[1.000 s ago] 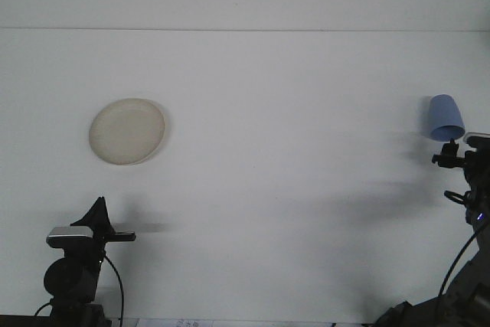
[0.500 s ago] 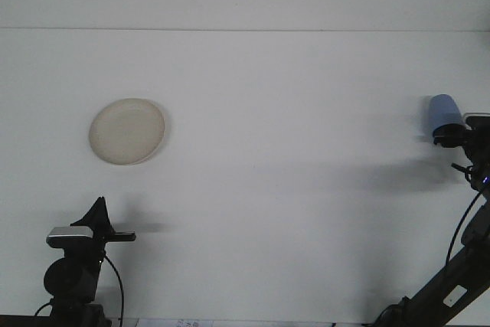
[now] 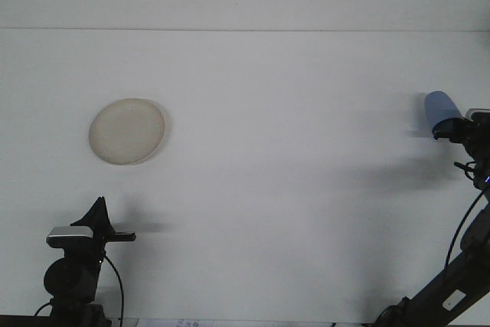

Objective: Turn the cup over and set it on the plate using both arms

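A pale round plate (image 3: 127, 131) lies on the white table at the left. At the far right a blue cup (image 3: 440, 110) is tilted, its closed end pointing up and left, and it appears lifted off the table. My right gripper (image 3: 452, 129) is shut on the cup's lower rim end. My left gripper (image 3: 107, 224) rests low at the front left, well below the plate, and its fingers are shut with nothing between them.
The white table (image 3: 276, 151) stretches between the plate and the cup. Its back edge runs across the top of the view. The right arm's black links and cable rise from the lower right corner.
The right gripper has closed on the blue cup, lifted it a little and tilted it over to the left. The left arm and the plate have stayed still.
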`<state>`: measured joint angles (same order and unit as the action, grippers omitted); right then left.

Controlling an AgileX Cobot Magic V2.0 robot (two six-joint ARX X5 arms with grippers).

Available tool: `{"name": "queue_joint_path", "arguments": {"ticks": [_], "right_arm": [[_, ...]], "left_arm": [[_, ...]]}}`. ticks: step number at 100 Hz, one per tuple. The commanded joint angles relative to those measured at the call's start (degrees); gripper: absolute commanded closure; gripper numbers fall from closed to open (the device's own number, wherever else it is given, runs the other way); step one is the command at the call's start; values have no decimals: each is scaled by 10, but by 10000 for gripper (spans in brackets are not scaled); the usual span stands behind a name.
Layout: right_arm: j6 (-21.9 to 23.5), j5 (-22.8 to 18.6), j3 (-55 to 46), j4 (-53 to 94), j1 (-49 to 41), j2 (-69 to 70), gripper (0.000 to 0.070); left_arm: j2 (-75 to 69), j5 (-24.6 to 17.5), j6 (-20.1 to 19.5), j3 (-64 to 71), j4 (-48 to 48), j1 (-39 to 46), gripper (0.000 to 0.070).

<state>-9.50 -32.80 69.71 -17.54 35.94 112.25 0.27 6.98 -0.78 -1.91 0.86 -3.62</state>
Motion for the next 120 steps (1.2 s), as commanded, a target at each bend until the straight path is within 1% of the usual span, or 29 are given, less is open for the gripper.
{"name": "queue_joint_path", "arguments": {"ticks": [1, 7, 15, 22, 36, 42, 49, 56, 69, 80, 87, 99, 120], "right_arm": [[65, -5, 13, 7, -4, -48, 700], [88, -5, 13, 31, -16, -83, 700], [130, -4, 13, 66, -41, -130, 700], [156, -2, 13, 108, -70, -176, 700], [170, 5, 14, 228, -150, -272, 700], [162, 18, 16, 298, -194, -312, 700], [137, 35, 24, 386, -253, -351, 700], [116, 69, 37, 478, -320, -380, 700], [101, 167, 84, 638, -464, -390, 700], [93, 258, 119, 731, -575, -372, 700], [93, 295, 137, 782, -636, -355, 700], [89, 314, 158, 855, -707, -309, 700], [62, 314, 160, 942, -774, -223, 700]], "left_arm": [[-1, 0, -5, 11, 8, 0, 684], [-1, 0, -5, 11, 8, 0, 684], [-1, 0, -5, 11, 8, 0, 684], [-1, 0, -5, 11, 8, 0, 684], [-1, 0, -5, 11, 7, 0, 684], [-1, 0, -5, 11, 8, 0, 684], [-1, 0, -5, 11, 8, 0, 684], [-1, 0, -5, 11, 8, 0, 684], [-1, 0, -5, 11, 8, 0, 684], [-1, 0, -5, 11, 8, 0, 684], [-1, 0, -5, 11, 8, 0, 684], [-1, 0, -5, 11, 8, 0, 684], [-1, 0, -5, 11, 8, 0, 684]]}}
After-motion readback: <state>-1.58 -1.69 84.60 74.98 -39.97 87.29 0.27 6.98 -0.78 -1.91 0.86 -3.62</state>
